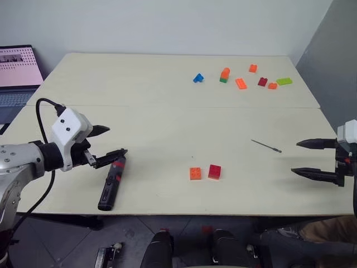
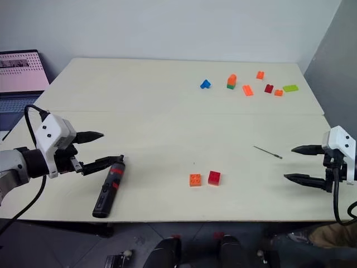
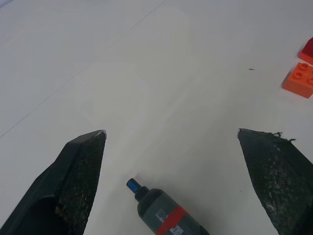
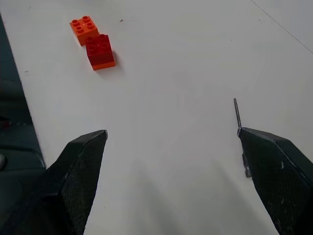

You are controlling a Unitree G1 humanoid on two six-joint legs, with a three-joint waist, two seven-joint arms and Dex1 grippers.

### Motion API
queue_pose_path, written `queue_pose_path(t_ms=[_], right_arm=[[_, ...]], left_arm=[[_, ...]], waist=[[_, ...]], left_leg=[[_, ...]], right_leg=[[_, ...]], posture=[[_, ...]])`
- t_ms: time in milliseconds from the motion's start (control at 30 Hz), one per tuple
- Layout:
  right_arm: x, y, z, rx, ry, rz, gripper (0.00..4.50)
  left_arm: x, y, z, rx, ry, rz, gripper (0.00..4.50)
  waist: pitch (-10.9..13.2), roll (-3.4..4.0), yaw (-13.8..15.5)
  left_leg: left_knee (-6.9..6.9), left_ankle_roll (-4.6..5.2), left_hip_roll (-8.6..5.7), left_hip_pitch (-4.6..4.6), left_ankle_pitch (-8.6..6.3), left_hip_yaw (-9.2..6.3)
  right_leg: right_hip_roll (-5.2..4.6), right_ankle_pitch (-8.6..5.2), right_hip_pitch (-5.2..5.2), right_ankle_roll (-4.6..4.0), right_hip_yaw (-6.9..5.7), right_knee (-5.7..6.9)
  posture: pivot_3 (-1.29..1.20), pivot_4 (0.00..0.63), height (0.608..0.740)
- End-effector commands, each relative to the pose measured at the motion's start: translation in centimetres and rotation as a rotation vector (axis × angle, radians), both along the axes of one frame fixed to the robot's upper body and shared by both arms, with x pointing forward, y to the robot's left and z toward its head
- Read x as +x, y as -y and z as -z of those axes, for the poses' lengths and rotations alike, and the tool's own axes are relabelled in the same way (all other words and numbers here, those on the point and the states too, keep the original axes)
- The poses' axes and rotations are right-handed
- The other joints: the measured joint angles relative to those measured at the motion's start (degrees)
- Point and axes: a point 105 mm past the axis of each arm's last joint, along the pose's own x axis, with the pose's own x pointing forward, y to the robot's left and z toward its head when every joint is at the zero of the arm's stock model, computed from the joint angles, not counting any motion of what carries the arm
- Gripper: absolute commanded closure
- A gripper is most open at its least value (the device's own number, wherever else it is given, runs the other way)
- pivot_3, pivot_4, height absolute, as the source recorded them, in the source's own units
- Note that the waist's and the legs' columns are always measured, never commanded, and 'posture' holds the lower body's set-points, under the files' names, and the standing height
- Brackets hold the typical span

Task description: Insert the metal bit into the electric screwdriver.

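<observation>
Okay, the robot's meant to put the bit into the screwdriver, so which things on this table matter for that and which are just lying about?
For the job:
- metal bit, lying near the right gripper
- electric screwdriver, lying on the table by the left gripper

Just lying about:
- orange brick and red brick near the front edge
- scattered small bricks at the far side
- laptop off to the left
</observation>
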Motion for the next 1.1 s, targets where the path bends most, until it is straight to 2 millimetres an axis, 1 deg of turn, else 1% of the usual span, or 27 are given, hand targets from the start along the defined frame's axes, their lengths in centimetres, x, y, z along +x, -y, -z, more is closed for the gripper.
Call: queue_pose_path(t_ms=[33, 233, 400, 467, 533, 600, 767, 867, 933, 967, 1033, 1100], right_arm=[[-0.3, 0.0, -1.0, -0.011, 0.046, -0.013, 0.00], [-0.5, -0.4, -0.6, -0.006, 0.045, -0.022, 0.00], [-0.4, -0.6, -0.8, -0.007, 0.057, -0.030, 0.00], [-0.4, -1.1, -0.8, -0.002, 0.060, -0.045, 0.00], [-0.2, -2.1, -0.8, 0.008, 0.067, -0.076, 0.00], [0.0, -3.5, -0.7, 0.018, 0.077, -0.120, 0.00], [0.3, -6.8, -0.1, 0.030, 0.083, -0.208, 0.00], [1.2, -8.4, 1.1, -0.008, 0.068, -0.238, 0.00], [1.8, -9.0, 1.8, -0.039, 0.064, -0.246, 0.00], [2.1, -9.6, 2.6, -0.060, 0.056, -0.252, 0.00], [2.2, -10.6, 3.7, -0.066, 0.026, -0.277, 0.00], [2.4, -12.2, 5.1, -0.047, 0.009, -0.298, 0.00]], left_arm=[[-0.4, 0.3, -0.8, 0.011, 0.020, 0.043, 0.01], [-0.7, 0.1, -0.4, 0.050, 0.009, 0.041, 0.01], [-0.9, 0.9, -1.2, -0.013, 0.026, 0.102, 0.01], [-0.9, 1.2, -1.4, -0.009, 0.043, 0.118, 0.01], [-0.9, 1.7, -1.3, -0.007, 0.045, 0.140, 0.01], [-1.2, 2.4, -0.7, 0.033, 0.033, 0.177, 0.01], [-3.0, 5.5, 0.3, 0.042, -0.011, 0.328, 0.01], [-4.0, 7.1, 1.1, 0.058, -0.029, 0.410, 0.01], [-4.3, 7.6, 1.4, 0.061, -0.034, 0.435, 0.01], [-4.5, 8.0, 1.7, 0.061, -0.042, 0.459, 0.01], [-5.0, 8.6, 2.0, 0.058, -0.048, 0.494, 0.01], [-5.5, 9.0, 2.5, 0.039, -0.062, 0.519, 0.01]], waist=[[0.0, 0.00, 0.0], [0.0, 0.00, 0.0], [0.0, 0.00, 0.0], [0.0, 0.00, 0.0], [0.0, 0.00, 0.0], [0.0, 0.00, -0.2], [0.0, 0.00, 0.0], [0.0, 0.00, -0.1], [0.0, 0.01, -0.1], [0.0, 0.00, 0.0], [0.0, -0.01, 0.0], [0.0, -0.03, 0.0]], left_leg=[[0.00, 0.00, 0.00, 0.00, 0.00, 0.00], [0.00, 0.00, 0.00, 0.00, 0.00, 0.01], [0.01, 0.00, 0.00, 0.00, 0.00, 0.01], [0.02, 0.00, 0.00, 0.00, 0.00, 0.01], [0.01, 0.00, 0.00, 0.00, 0.00, 0.01], [0.01, 0.00, 0.02, 0.00, 0.00, 0.01], [0.01, 0.00, 0.02, -0.02, 0.00, 0.01], [0.02, 0.00, 0.01, -0.02, 0.00, 0.02], [0.02, 0.00, 0.01, -0.01, 0.00, 0.02], [0.02, 0.00, 0.01, -0.01, 0.00, 0.02], [0.02, 0.00, 0.03, -0.01, 0.00, -0.01], [0.01, 0.00, 0.01, -0.03, 0.00, 0.00]], right_leg=[[0.00, 0.00, 0.00, 0.00, 0.00, 0.00], [0.00, 0.00, -0.01, 0.00, 0.01, 0.00], [0.00, 0.00, 0.00, 0.00, 0.01, 0.00], [0.00, 0.00, 0.00, 0.01, 0.00, 0.00], [0.00, 0.01, 0.00, 0.01, 0.01, 0.00], [0.01, 0.01, -0.01, 0.01, 0.01, 0.01], [0.01, 0.01, -0.01, 0.02, 0.01, -0.01], [0.00, 0.03, -0.01, 0.04, 0.04, -0.01], [0.01, 0.03, -0.02, 0.04, 0.04, 0.00], [0.01, 0.03, -0.03, 0.04, 0.03, 0.01], [0.04, 0.03, -0.04, 0.03, 0.01, 0.02], [0.04, 0.03, -0.06, 0.04, 0.02, 0.02]], posture=[[0.00, 0.150, 0.740], [0.00, 0.150, 0.740], [0.00, 0.150, 0.740], [0.00, 0.150, 0.740], [0.00, 0.150, 0.740], [0.00, 0.150, 0.740], [0.00, 0.150, 0.740], [0.00, 0.150, 0.740], [0.00, 0.150, 0.740], [0.00, 0.150, 0.740], [0.00, 0.150, 0.740], [0.00, 0.150, 0.740]])
